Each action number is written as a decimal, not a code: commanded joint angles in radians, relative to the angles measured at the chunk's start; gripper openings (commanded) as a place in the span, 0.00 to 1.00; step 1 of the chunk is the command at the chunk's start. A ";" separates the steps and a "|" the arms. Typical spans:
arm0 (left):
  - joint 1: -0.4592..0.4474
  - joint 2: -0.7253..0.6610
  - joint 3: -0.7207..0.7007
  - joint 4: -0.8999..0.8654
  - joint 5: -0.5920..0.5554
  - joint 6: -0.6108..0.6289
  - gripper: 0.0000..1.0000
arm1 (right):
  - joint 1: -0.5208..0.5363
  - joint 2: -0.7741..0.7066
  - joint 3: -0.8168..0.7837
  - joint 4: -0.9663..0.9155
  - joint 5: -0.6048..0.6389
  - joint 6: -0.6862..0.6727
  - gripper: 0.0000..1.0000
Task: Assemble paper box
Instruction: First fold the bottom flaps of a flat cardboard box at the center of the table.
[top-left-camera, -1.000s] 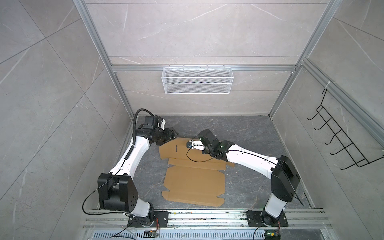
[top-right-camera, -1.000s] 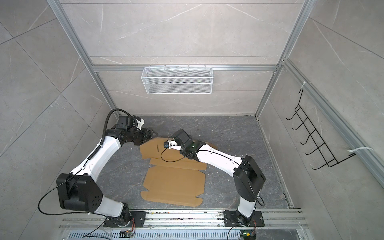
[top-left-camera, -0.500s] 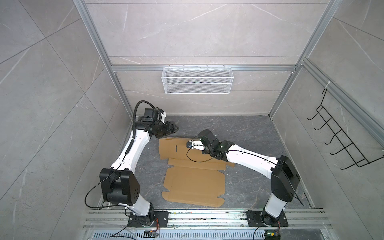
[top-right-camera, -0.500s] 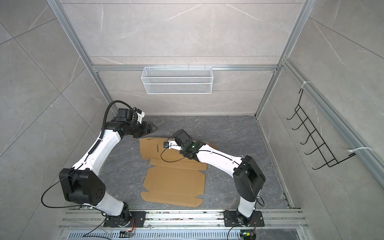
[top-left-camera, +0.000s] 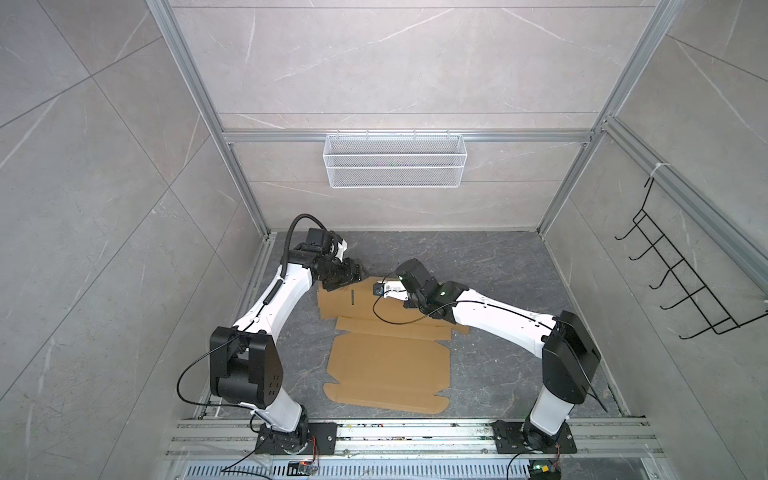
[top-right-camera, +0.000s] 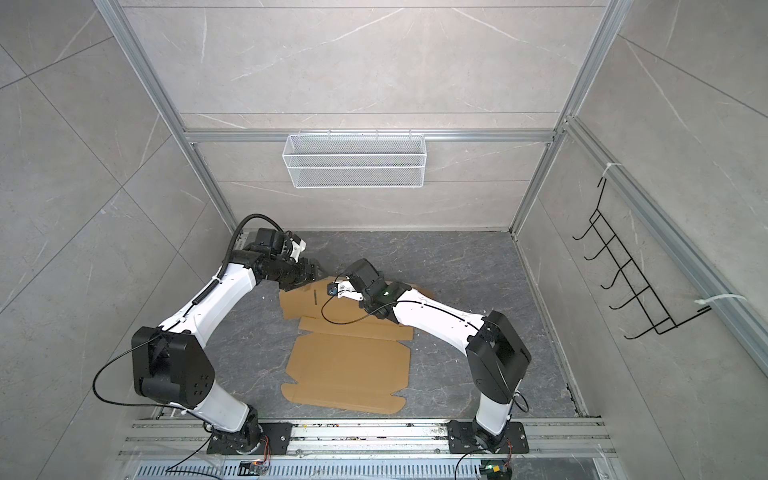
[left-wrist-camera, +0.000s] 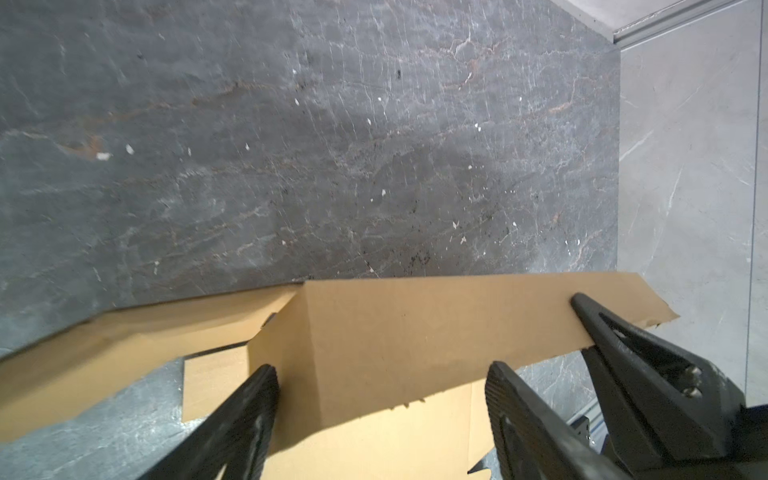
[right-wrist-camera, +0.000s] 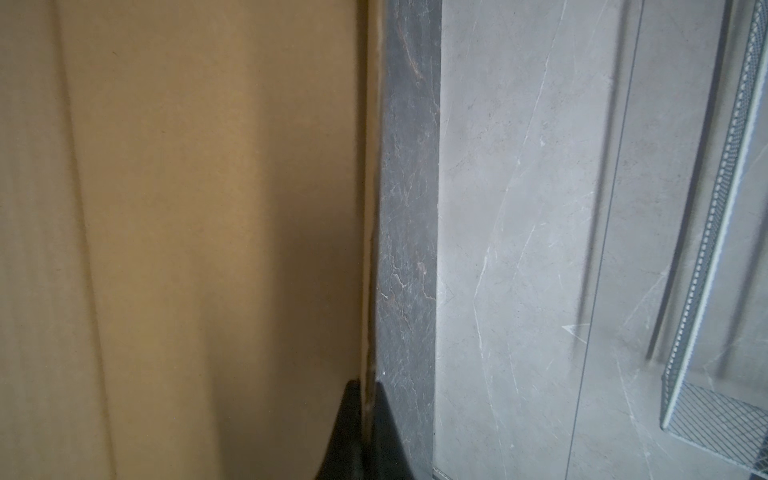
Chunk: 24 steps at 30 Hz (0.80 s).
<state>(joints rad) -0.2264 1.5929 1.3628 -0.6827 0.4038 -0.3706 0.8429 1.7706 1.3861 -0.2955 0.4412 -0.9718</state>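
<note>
The paper box (top-left-camera: 390, 374) (top-right-camera: 349, 365) is a brown die-cut cardboard sheet on the dark stone floor. Its near panel lies flat and its far part (top-left-camera: 349, 301) is folded up. My left gripper (top-left-camera: 359, 272) (top-right-camera: 313, 270) (left-wrist-camera: 382, 399) is open at the sheet's far left corner. A raised flap (left-wrist-camera: 415, 324) stands between its fingers, and neither pad presses on it. My right gripper (right-wrist-camera: 368, 386) is shut on the thin edge of a raised cardboard panel (right-wrist-camera: 208, 208). In both top views its fingertips are hidden under the wrist (top-left-camera: 415, 282) (top-right-camera: 370, 282).
A white wire mesh basket (top-left-camera: 395, 166) (top-right-camera: 355, 164) hangs on the back wall. A black wire hook rack (top-left-camera: 685, 282) hangs on the right wall. The aluminium frame post (top-left-camera: 249, 199) and left wall stand close behind the left arm. Both arm bases sit on the front rail (top-left-camera: 395, 432).
My left gripper drew back from the sheet's left edge, then came in at the far left corner, still open. The right arm has kept its place and grip.
</note>
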 joint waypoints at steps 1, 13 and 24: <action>-0.023 -0.041 -0.020 0.030 0.038 -0.052 0.80 | 0.003 -0.022 0.014 -0.022 0.017 0.032 0.00; -0.047 -0.013 -0.023 0.144 0.057 -0.148 0.78 | 0.047 -0.027 -0.004 -0.013 0.025 0.077 0.00; -0.013 -0.081 -0.071 0.116 0.046 -0.112 0.78 | 0.028 -0.039 -0.028 0.007 0.055 0.072 0.00</action>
<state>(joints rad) -0.2584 1.5814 1.3052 -0.5705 0.4217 -0.5098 0.8734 1.7699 1.3758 -0.2981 0.5014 -0.9085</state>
